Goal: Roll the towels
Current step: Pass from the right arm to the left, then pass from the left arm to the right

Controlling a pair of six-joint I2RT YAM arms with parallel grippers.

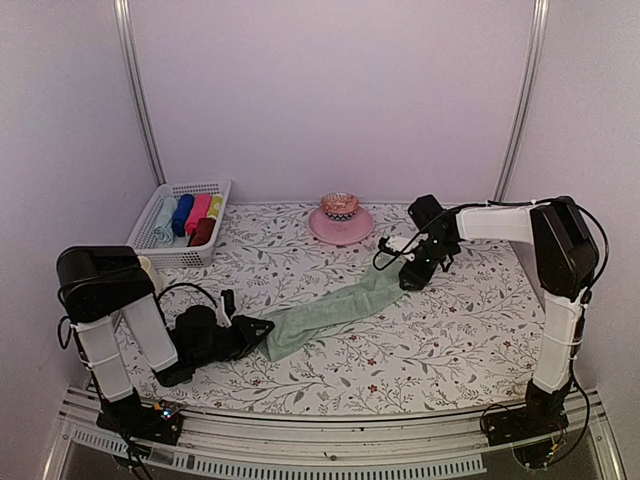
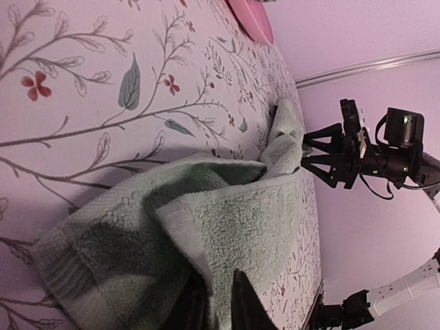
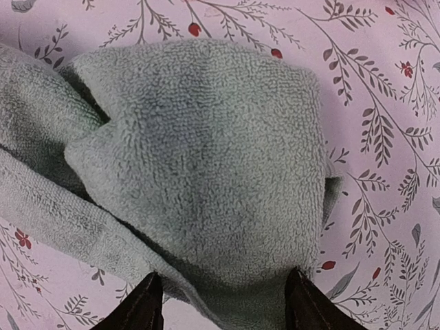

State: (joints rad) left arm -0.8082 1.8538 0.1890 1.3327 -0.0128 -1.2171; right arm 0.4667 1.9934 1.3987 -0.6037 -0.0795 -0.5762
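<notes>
Stretching slantwise across the floral surface, the green towel runs as a long narrow band from the lower left of the top view up toward the right of centre. Its lower-left end meets the left pincer, which lies low over the surface. In the left wrist view the two dark fingers stand close together with the towel's folded hem nipped between them. The towel's far end lies on the surface beneath the right pincer, which points down at it from the upper right. In the right wrist view its fingers stand fairly wide apart, with a thick bunched fold of towel filling the gap between them. Between the two pincers the towel is loosely folded along its length, and its middle lies on the surface. A white basket holding rolled cloths of several colours sits at the upper left. A pink plate carrying a small bowl stands near the back wall at upper centre, well apart from the towel.
</notes>
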